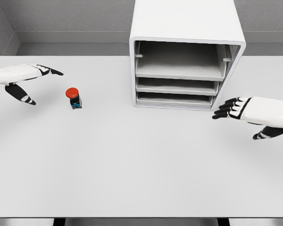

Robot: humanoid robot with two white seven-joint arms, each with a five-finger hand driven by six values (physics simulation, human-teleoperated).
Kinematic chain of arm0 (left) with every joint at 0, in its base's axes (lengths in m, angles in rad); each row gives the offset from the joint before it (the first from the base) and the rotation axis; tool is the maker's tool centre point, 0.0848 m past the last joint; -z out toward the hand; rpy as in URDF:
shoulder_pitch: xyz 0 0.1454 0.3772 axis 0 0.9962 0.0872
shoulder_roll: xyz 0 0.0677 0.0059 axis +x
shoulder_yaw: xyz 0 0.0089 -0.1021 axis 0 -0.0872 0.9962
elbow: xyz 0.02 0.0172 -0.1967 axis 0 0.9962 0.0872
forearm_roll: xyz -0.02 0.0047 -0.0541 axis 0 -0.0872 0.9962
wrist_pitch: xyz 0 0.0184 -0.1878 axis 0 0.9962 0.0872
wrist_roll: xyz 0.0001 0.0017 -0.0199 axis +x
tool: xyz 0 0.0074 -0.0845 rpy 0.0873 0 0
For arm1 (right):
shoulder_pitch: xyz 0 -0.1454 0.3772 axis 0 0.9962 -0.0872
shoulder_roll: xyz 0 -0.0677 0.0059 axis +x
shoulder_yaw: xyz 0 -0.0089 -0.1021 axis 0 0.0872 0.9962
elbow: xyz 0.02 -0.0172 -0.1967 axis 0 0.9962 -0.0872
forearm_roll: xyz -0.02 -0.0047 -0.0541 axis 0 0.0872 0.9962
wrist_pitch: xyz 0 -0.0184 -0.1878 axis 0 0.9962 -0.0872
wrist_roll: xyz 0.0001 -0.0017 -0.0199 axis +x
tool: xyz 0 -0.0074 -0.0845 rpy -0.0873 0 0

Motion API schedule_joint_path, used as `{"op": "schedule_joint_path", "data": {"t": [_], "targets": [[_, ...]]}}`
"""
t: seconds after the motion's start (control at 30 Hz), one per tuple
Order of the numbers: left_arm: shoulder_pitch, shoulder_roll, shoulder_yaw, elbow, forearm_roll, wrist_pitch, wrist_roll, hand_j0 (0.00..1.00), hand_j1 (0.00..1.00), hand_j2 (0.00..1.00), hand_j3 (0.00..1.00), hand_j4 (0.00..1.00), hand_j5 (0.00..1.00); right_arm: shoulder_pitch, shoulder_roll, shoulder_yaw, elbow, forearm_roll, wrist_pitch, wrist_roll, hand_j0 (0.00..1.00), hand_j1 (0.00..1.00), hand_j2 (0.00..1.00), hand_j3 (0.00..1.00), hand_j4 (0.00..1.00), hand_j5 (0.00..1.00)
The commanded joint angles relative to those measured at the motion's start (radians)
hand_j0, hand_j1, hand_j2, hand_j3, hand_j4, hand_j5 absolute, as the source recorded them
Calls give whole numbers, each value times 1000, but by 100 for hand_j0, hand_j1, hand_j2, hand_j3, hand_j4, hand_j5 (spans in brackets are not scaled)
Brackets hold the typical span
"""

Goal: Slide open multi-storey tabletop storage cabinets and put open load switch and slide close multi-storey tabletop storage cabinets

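Note:
A white multi-storey cabinet [186, 52] stands at the back of the white table, right of centre, its front showing three grey trays stacked inside. The load switch [74, 98], a small dark body with a red round cap, stands upright on the table to the cabinet's left. My left hand [37, 82] hovers left of the switch, fingers spread and holding nothing, about a hand's width away from it. My right hand [236, 113] hovers to the right of the cabinet's lower front corner, fingers relaxed, thumb hanging down, holding nothing.
The white table [132, 169] spreads wide in front of the cabinet and hands. A grey wall runs behind the table's far edge.

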Motion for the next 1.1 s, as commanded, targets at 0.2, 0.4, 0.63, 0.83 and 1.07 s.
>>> {"op": "schedule_joint_path", "data": {"t": [0.2,0.4,0.63,0.83,1.07], "targets": [[-2,1,1,3,6,3,0,100,100,100,100,100,100,-8,13,19,1,-7,3,0,100,100,100,100,100,100],[-2,1,-1,3,6,3,0,100,100,100,100,100,100,-207,102,177,4,-4,3,0,100,100,100,100,100,100],[-2,1,-1,3,6,3,0,100,100,100,100,100,100,-414,208,324,37,3,74,0,100,100,100,100,100,100],[-2,1,-1,3,6,3,0,100,100,100,100,100,100,-497,263,381,98,3,158,0,100,100,100,100,100,100],[-3,1,-1,3,6,3,0,100,100,100,100,100,100,-535,293,439,95,3,311,0,100,100,100,100,100,100]]}}
